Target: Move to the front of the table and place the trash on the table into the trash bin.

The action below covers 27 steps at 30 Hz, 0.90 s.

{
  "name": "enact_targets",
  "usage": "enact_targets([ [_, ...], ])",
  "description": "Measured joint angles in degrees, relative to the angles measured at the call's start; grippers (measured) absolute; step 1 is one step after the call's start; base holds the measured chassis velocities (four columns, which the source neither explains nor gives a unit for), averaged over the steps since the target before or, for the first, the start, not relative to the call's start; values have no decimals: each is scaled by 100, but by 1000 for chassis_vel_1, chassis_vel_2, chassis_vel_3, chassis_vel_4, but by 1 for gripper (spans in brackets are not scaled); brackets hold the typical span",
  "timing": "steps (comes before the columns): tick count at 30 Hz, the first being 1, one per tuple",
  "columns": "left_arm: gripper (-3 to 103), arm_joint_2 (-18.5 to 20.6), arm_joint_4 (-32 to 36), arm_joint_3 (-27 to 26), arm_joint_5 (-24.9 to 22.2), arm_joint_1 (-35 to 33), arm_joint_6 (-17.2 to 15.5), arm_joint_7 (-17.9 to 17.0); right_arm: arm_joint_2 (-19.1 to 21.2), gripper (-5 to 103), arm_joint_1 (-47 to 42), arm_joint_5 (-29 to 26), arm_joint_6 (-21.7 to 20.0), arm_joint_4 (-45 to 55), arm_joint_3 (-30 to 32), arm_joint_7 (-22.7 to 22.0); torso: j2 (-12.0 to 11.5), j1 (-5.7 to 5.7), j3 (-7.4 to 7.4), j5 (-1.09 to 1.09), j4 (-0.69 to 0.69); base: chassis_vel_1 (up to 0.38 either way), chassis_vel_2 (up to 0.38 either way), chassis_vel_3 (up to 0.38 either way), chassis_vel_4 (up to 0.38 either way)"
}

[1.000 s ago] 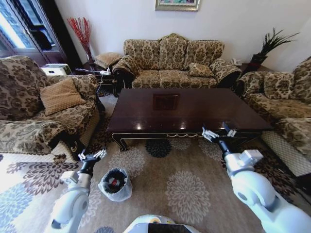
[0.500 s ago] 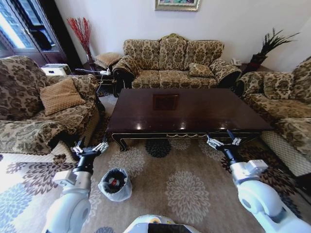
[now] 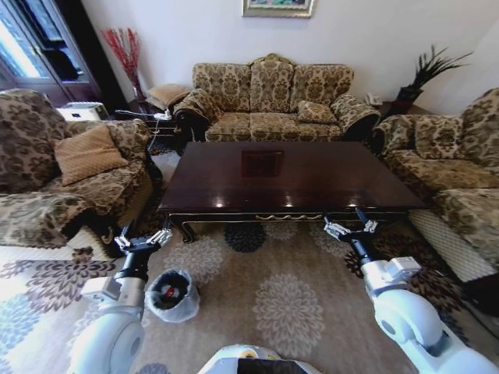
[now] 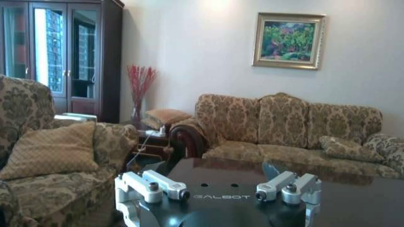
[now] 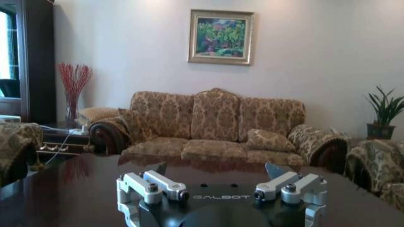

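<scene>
The table (image 3: 288, 175) lies straight ahead of the robot, its long side running across the head view, and its glossy top carries no litter that can be made out. The bin (image 3: 171, 294) stands on the carpet at the robot's left, just beside the left arm and well short of the table's near edge. Inside its bag a red and dark item shows, so the trash (image 3: 171, 290) seems to be in the bin already. The left hand (image 3: 143, 241) hovers above the carpet between the bin and the table's left corner, fingers spread and holding nothing. The right hand (image 3: 351, 227) hangs just before the table's front edge, also spread and empty. The left arm is much nearer the bin. Count: one table, one bin, two hands.
</scene>
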<state>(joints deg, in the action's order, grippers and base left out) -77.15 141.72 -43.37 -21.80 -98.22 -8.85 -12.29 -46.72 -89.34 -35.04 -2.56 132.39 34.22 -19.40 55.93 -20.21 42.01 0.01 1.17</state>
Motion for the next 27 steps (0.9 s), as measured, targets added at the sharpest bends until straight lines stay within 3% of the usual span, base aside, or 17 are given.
enact_targets([
  [11,100,-21,-27,9,-5,19,37,12,89,100,36,54,178,-14,-119,-48,0,0,0,3,-2,-197,-210,192,176],
  [16,100,-49,-31,14,-5,-10,74,38,140,100,130,62,134,46,-261,-176,0,0,0,-14,0,13,11,-9,-4],
  [18,100,-50,-26,15,-11,-4,75,38,163,100,168,63,92,72,-300,-249,-1,0,0,-3,4,69,103,-27,-30],
  [27,100,-23,94,100,-64,-42,-30,37,-8,100,-138,328,-280,201,5,-504,-1,0,0,3,0,10,18,-5,-6],
])
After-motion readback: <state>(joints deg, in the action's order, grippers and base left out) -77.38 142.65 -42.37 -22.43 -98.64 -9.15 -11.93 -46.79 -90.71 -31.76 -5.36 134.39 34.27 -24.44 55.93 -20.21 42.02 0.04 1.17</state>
